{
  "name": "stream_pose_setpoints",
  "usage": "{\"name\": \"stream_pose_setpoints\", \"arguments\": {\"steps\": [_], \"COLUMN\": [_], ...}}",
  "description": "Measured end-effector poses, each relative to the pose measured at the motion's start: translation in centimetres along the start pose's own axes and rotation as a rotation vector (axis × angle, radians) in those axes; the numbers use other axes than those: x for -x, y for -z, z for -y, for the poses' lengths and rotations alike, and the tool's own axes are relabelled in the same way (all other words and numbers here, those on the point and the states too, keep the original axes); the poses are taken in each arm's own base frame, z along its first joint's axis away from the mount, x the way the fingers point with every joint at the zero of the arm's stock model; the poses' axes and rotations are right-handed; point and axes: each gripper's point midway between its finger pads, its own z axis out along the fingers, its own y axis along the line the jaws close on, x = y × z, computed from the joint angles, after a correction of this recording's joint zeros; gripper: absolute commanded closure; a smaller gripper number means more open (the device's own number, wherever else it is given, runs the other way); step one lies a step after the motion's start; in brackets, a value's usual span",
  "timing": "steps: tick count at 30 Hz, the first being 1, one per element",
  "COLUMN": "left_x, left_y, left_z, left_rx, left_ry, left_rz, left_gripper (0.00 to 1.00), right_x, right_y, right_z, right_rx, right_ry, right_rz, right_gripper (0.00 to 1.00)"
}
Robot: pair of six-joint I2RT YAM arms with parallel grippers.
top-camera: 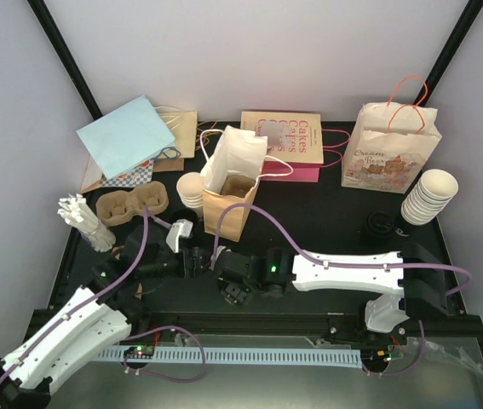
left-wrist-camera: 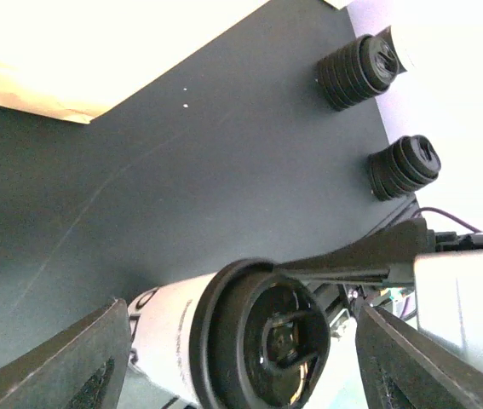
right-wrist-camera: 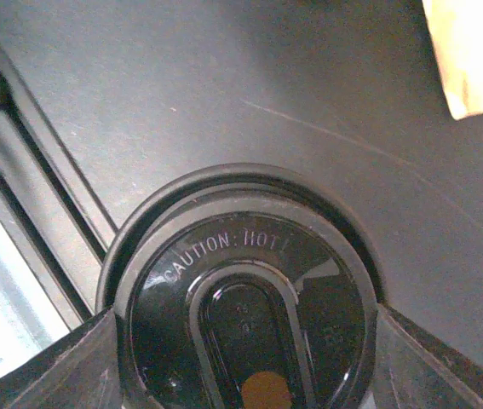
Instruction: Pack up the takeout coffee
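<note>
The black table carries an open brown paper bag at its far middle, with a moulded-pulp cup carrier to the left of it. Near of the bag, at the table's middle, the two arms meet over the takeout coffee. It is a small cream-white paper cup capped by a round black lid embossed "CAUTION: HOT!" around an oval sip recess. The left gripper stands open, its fingers flanking the cup with a gap visible on one side. The right gripper comes from above, its fingers pressed to opposite edges of the lid and seemingly clamped on it. Whether the cup's base rests on the table is hidden. The cup is probably light, with thin walls that dent under a hard squeeze. The glossy lid is stiffer but slick and could pop off if it alone bears the weight. The safer hold is likely low on the lid's rim or just below it, kept upright on the way to the bag.
</note>
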Motion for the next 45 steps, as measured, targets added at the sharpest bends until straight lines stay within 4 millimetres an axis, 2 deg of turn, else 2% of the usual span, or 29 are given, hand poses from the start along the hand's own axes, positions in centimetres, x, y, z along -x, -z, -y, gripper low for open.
{"name": "stream_pose_setpoints", "arguments": {"steps": [8,11,14,17,20,24,27,33,39,45], "left_x": [1.5,1.5,1.5,1.3,0.0,-2.6,-3.5,-3.4,-3.0,-3.4], "left_y": [1.5,1.5,1.4,0.6,-1.4,-4.5,-5.8,-7.1,-8.1,-9.7], "left_z": [1.0,1.0,1.1,1.3,0.4,-0.8,-0.1,1.1,1.6,2.1], "left_rx": [0.028,0.030,0.024,-0.024,-0.069,-0.064,-0.083,-0.124,-0.135,-0.134], "left_ry": [-0.034,-0.034,-0.035,-0.032,0.021,0.087,0.079,0.076,0.077,0.079], "left_rz": [0.048,0.047,0.045,0.042,-0.008,-0.138,-0.185,-0.187,-0.176,-0.214], "left_gripper": [0.25,0.25,0.25,0.27,0.29,0.28,0.29,0.41,0.47,0.56], "right_x": [-1.5,-2.1,-2.7,-3.7,-4.3,-4.1,-3.9,-4.1,-5.3,-5.3], "right_y": [1.0,1.4,1.7,2.1,2.3,2.0,1.7,1.8,2.1,2.1], "right_z": [2.6,4.4,7.3,10.1,11.6,11.8,11.9,12.1,11.8,11.6], "right_rx": [-0.070,-0.117,-0.176,-0.222,-0.235,-0.238,-0.243,-0.240,-0.213,-0.212], "right_ry": [-0.060,-0.107,-0.185,-0.267,-0.328,-0.362,-0.386,-0.425,-0.431,-0.413], "right_rz": [-0.089,-0.119,-0.140,-0.147,-0.141,-0.125,-0.108,-0.068,-0.066,-0.065], "right_gripper": [0.37,0.37,0.37,0.36,0.36,0.37,0.37,0.37,0.37,0.38]}}
